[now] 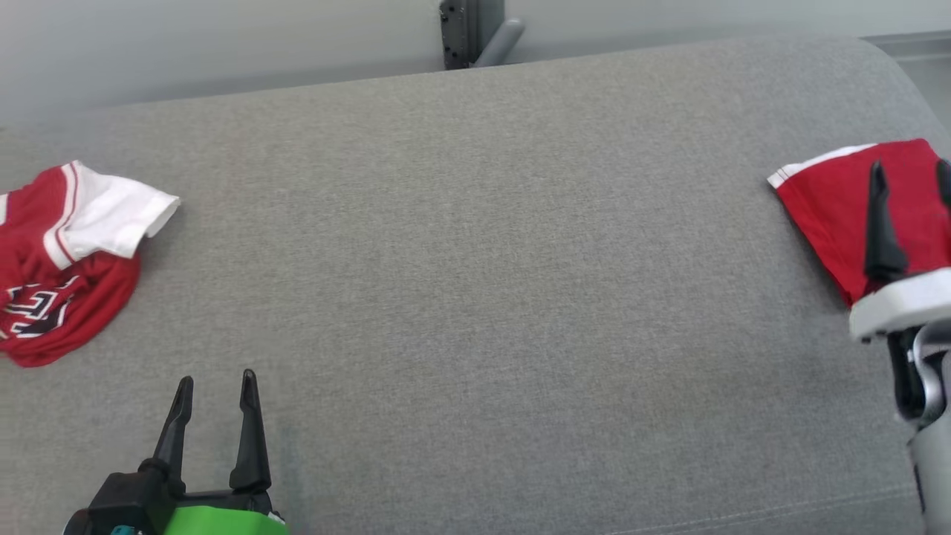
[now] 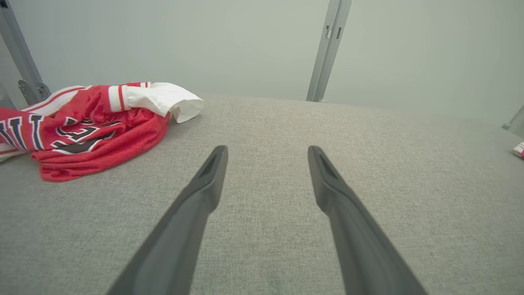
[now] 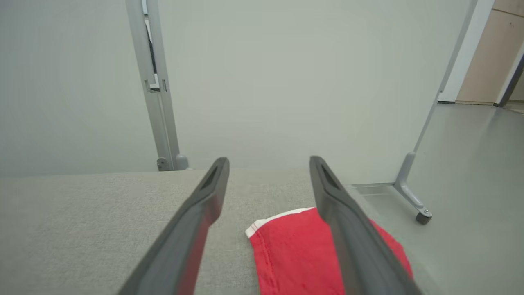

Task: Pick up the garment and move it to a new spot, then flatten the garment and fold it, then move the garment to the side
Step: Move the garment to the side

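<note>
Head view: left pincer sits low at the near edge, fingers spread and empty, over the bare grey cushion. Further back on the left is a crumpled red-and-white jersey, an untouched heap. Far right, right pincer is spread wide above the folded red garment, gripping nothing; contact is hard to tell, probably clear. The garment lies flat at the cushion's right edge, so the move-to-side step looks finished. Next: lift the right arm straight off without dragging the fold.

Head camera high above grey cushion; wrist cameras low along it.
</note>
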